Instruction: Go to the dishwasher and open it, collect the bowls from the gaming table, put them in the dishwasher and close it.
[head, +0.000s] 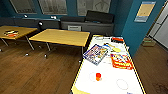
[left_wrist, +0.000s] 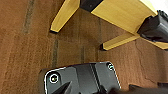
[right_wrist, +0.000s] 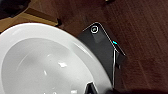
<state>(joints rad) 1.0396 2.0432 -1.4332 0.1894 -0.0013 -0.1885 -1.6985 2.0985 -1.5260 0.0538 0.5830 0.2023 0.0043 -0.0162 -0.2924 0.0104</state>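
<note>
Currently I see a white bowl (right_wrist: 42, 62) large at my right wrist, end effector grip unreadable on both arms; driving past the white tabletop (head: 110, 82), it might slip if loosely held.

No text is coming through legibly anywhere. The colourful game boxes (head: 95, 53) lying on the white worktop (head: 107, 80) are showing printed covers too blurred to read, and the poster (head: 145, 11) hanging on the teal wall (head: 127, 22) is likewise staying unreadable.
</note>
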